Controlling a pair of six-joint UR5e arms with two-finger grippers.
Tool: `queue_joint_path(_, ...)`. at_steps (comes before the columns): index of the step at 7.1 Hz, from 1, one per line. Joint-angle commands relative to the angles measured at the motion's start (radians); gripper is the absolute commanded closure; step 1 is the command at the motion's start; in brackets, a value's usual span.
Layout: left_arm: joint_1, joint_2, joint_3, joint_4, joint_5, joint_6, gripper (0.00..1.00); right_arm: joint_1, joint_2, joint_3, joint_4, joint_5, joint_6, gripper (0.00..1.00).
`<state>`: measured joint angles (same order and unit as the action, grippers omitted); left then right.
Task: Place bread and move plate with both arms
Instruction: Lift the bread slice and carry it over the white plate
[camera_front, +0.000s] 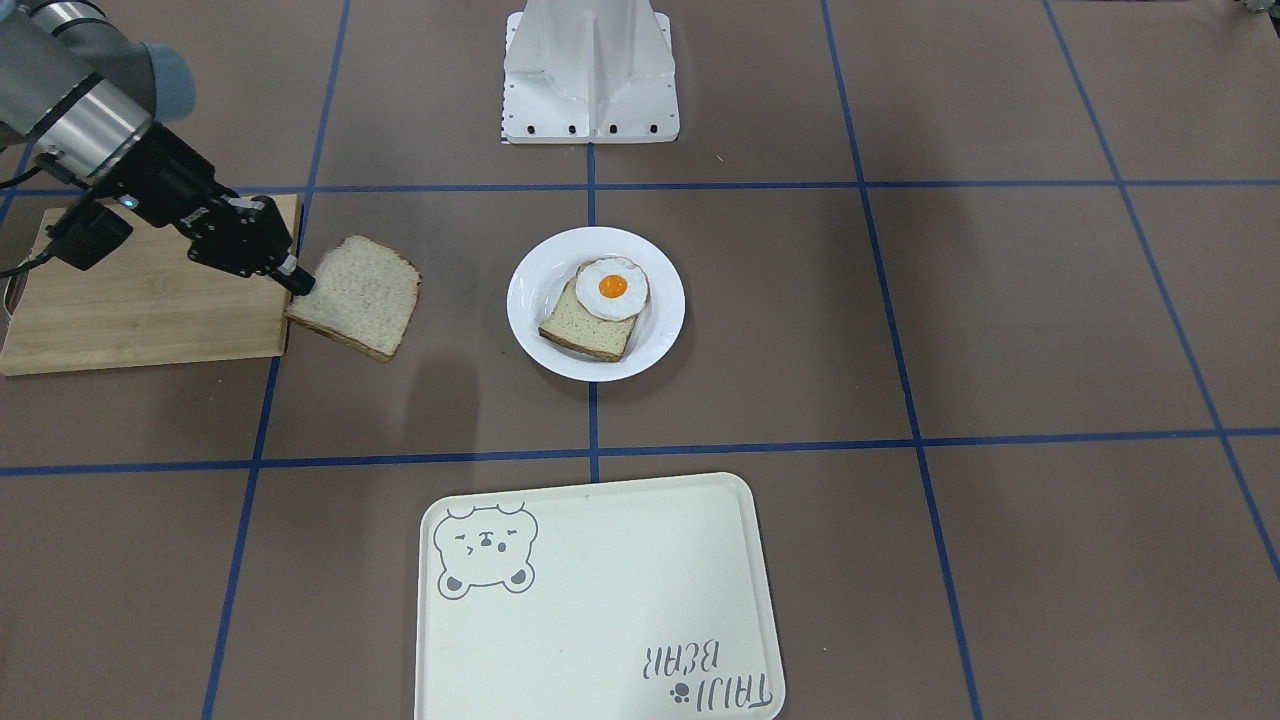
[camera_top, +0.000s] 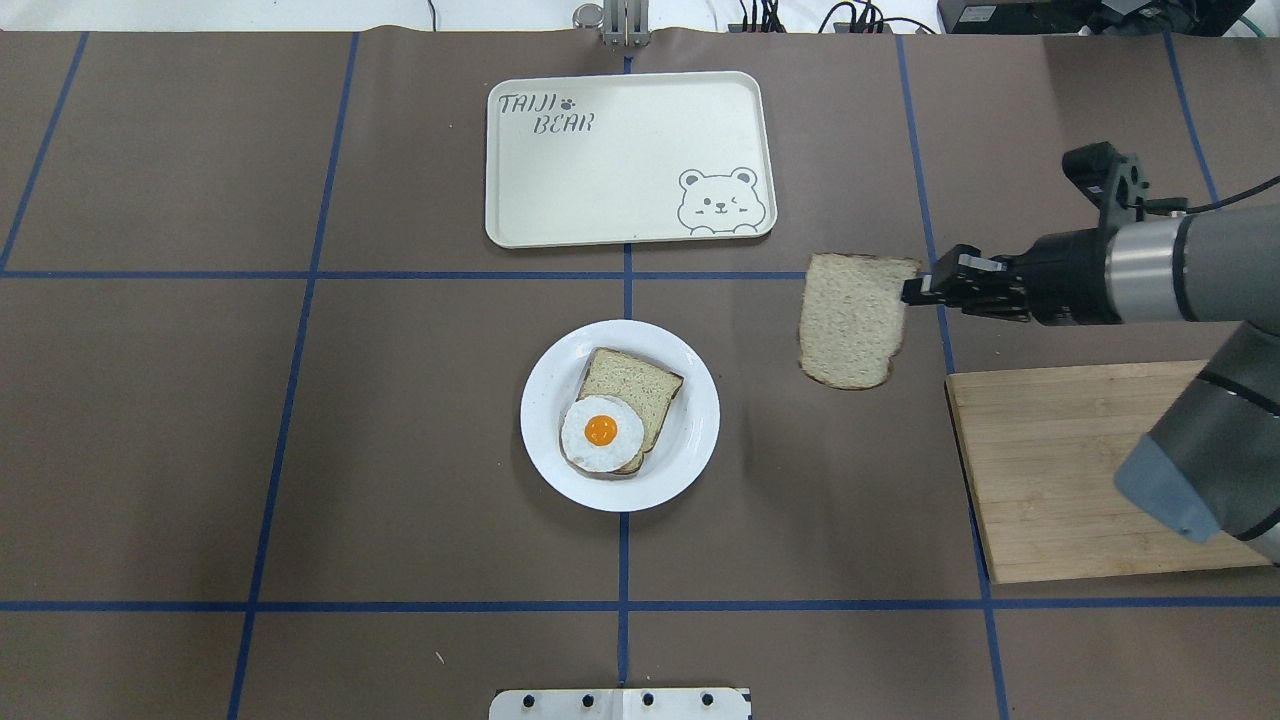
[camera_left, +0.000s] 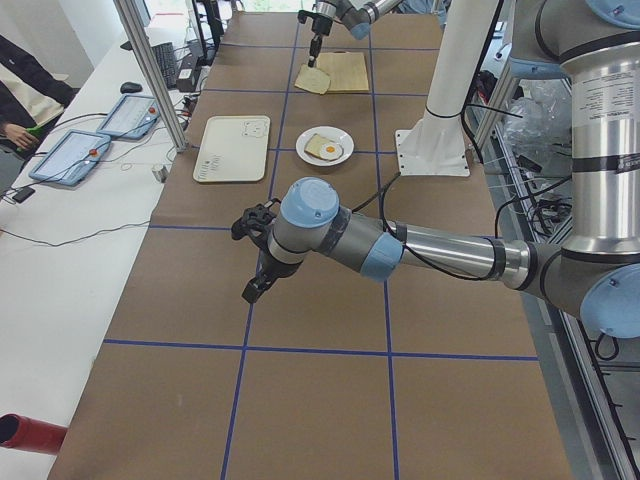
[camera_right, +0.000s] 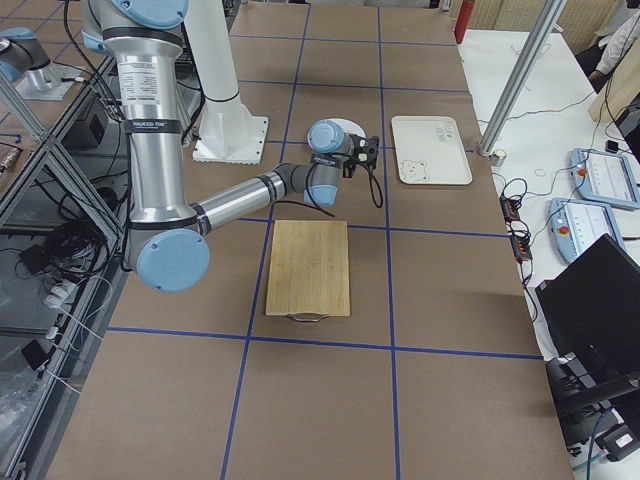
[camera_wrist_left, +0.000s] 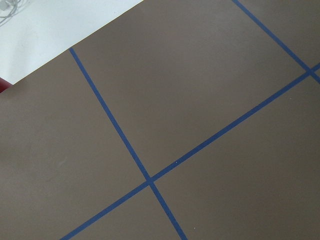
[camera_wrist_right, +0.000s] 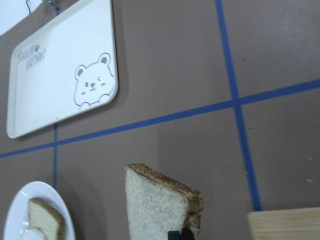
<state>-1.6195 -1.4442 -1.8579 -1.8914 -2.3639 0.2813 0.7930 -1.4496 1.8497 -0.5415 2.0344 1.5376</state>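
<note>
One bread slice (camera_top: 852, 320) pinched by R gripper (camera_top: 910, 290), betw. board (camera_top: 1060, 470) & plate (camera_top: 700, 420), L gripper (camera_left: 252, 290) empty.

counter (camera_top: 400, 450): brown, marked into squares by blue tape lines (camera_top: 300, 400)
plate (camera_top: 690, 460): white, round, on a tape line mid-counter
tray (camera_top: 620, 180): cream, beyond the plate, away from the robot
board (camera_top: 1050, 470): wooden, well off to the plate's right
base (camera_front: 590, 90): white, on the plate's robot side
</note>
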Motion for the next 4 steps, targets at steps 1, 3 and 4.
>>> queue_joint_path(1,-0.002,-0.001,0.002,0.000,-0.002,-0.023,0.02,-0.179,0.160,-0.001,-0.097,-0.223,0.044,1.00)
queue_joint_path(3,0.001,-0.001,0.000,0.000,-0.015,-0.036,0.02,-0.331,0.282,-0.038,-0.209,-0.380,0.029,1.00)
queue_joint_path(4,-0.002,-0.001,0.002,0.000,-0.014,-0.036,0.02,-0.357,0.307,-0.075,-0.212,-0.429,0.027,1.00)
